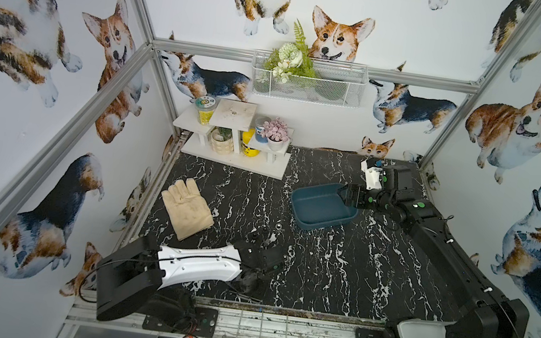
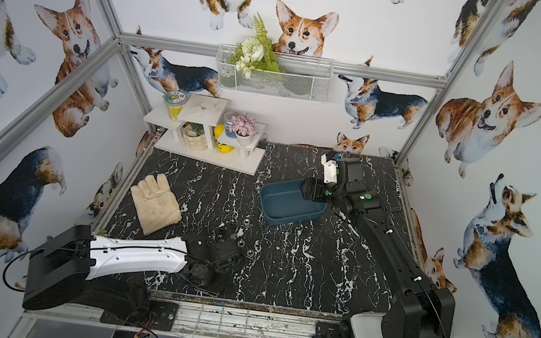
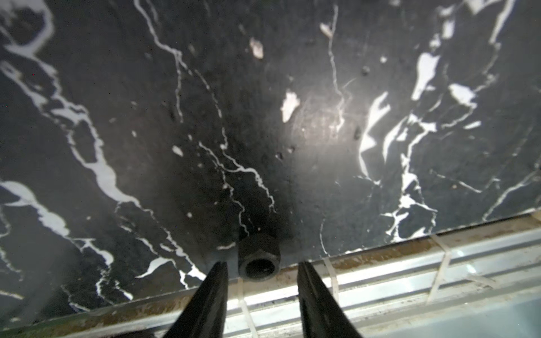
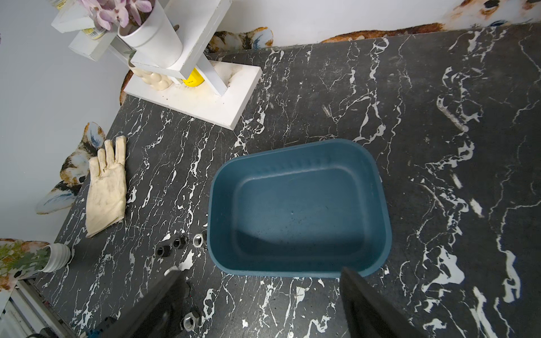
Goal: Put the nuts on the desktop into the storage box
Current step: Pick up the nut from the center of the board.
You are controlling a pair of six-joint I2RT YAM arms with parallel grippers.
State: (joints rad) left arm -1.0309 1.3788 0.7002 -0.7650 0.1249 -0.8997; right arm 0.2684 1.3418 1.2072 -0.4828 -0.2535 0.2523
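Note:
A dark nut (image 3: 259,257) lies on the black marble desktop (image 1: 337,269) right at its front edge. My left gripper (image 3: 262,264) is open, with one fingertip on each side of the nut and neither touching it. Several more nuts (image 1: 277,228), silver and dark, lie scattered between the left arm and the storage box (image 1: 315,204); the right wrist view also shows these nuts (image 4: 177,242). The teal storage box (image 4: 292,210) looks empty. My right gripper (image 4: 260,272) hovers over the box's near rim, open wide and holding nothing.
A cream work glove (image 1: 186,208) lies at the desktop's left side. The white stepped shelf (image 1: 237,157) with pots stands at the back left. A wire basket (image 1: 308,80) hangs on the back wall. A metal rail (image 3: 409,263) runs along the desktop's front edge.

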